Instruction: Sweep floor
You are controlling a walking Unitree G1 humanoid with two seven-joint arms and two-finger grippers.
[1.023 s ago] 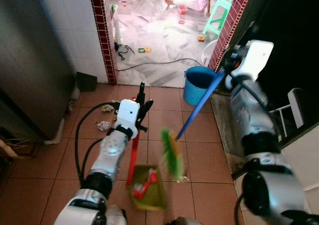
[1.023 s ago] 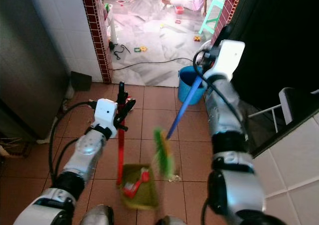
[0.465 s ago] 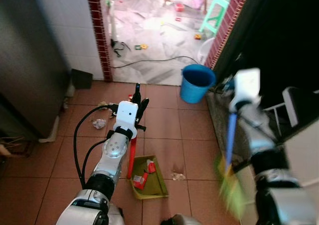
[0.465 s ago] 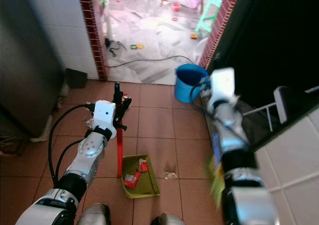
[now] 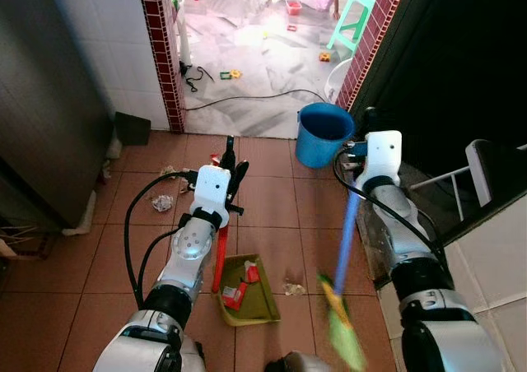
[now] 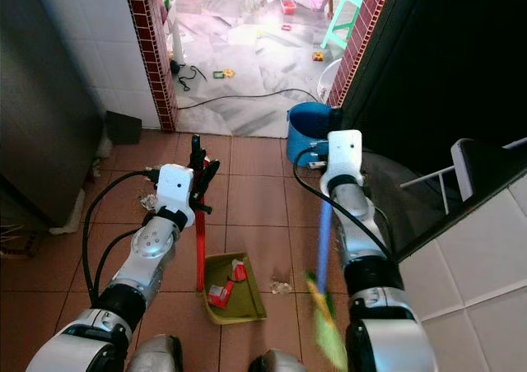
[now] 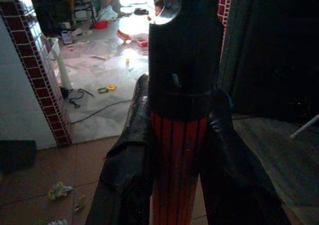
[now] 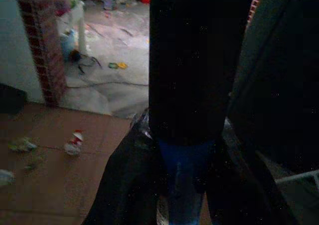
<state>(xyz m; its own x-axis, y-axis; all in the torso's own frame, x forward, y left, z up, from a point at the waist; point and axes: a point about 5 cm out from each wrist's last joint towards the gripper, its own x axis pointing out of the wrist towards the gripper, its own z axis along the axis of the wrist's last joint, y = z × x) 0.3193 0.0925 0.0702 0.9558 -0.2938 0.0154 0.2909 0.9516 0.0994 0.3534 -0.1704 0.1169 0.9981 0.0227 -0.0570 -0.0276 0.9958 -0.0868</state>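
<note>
- The left tool (image 5: 228,160) is clamped on the red ribbed handle (image 7: 174,170) of the olive-green dustpan (image 5: 247,294); the left wrist view shows a black finger (image 7: 124,170) pressed on each side of that handle.
- The left arm reaches forward and slightly inward, forearm raised, holding the handle near upright with the pan resting on the terracotta tiled floor (image 5: 272,216).
- The right tool (image 5: 362,141) is closed around the blue broom handle (image 5: 347,228); in the right wrist view its dark fingers (image 8: 124,175) flank the blue shaft.
- The right arm is bent at the elbow with the wrist up near the blue plastic bucket (image 5: 324,132), the broom hanging down and inward.
- The broom's green bristle head (image 5: 342,331) is blurred, low over the floor just right of the dustpan.
- Red-and-white wrappers (image 5: 241,283) lie inside the pan; a small crumpled scrap (image 5: 292,289) sits on the tiles between pan and bristles.
- Compared with half a second ago, the broom has swung in from the far right toward the pan; the left arm and dustpan have kept their place.
- More crumpled litter (image 5: 163,202) lies left of the left arm, near the grey metal cabinet (image 5: 49,117).
</note>
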